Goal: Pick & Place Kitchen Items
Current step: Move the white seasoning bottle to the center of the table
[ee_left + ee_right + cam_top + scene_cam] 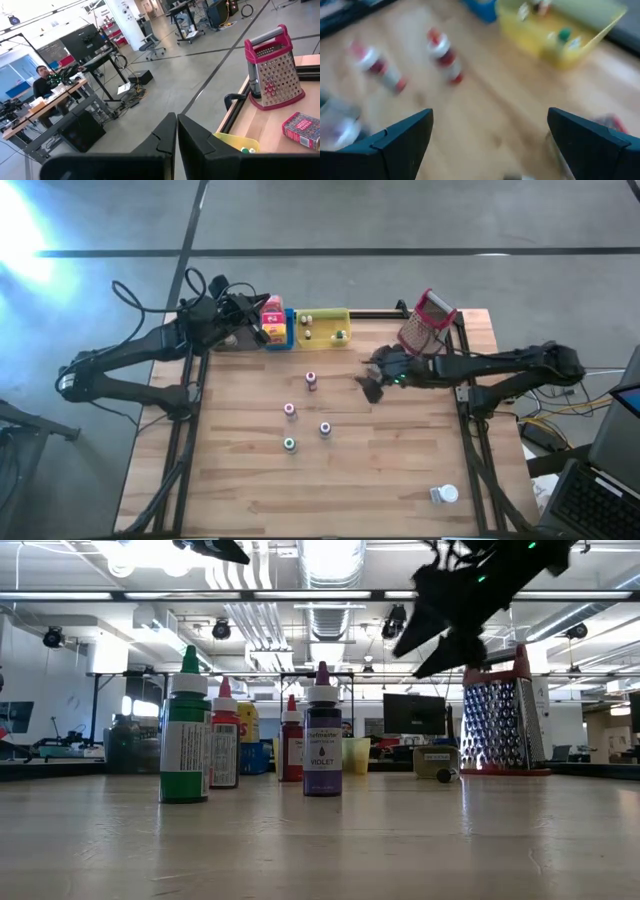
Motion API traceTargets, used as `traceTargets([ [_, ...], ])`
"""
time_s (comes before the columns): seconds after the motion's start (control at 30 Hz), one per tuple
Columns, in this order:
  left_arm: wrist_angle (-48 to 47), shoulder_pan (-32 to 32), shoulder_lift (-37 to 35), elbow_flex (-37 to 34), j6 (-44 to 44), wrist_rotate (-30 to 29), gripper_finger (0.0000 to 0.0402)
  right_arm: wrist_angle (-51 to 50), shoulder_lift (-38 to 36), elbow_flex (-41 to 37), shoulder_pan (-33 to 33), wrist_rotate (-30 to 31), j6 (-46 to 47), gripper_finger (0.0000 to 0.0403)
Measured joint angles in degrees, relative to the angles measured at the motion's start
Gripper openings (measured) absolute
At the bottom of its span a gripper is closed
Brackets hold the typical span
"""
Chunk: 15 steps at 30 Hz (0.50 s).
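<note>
Bottles [311, 381] stand left of right end effector [368, 384].

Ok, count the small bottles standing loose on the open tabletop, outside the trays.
4, in a loose cluster mid-table: pink-capped bottle nearest the trays, another pink-capped one below it, blue-capped bottle to its right, green-capped bottle closest to the front edge. None seem hidden.

A metal grater with a red handle [428, 322] is seen upright near the far right corner of the wooden table [400, 470]. A yellow tray [324, 327] and a blue tray [289, 328] are set side by side at the far edge
</note>
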Motion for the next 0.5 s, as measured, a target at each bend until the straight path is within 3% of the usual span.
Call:
traceTargets([
  [0.2,-0.03,0.0,0.0,0.0,0.0,0.0,0.0022,-12.15,-7.1,0.38,6.28,-8.64,2.23,0.0384],
  [0.33,-0.16,0.0,0.0,0.0,0.0,0.0,0.0022,-16.76,-7.51,1.54,13.02,-8.94,5.03,0.0384],
  [0.5,-0.27,0.02,0.0,0.0,0.0,0.0,0.0022,-35.6,-3.23,9.13,20.33,-8.5,14.3,0.0384],
])
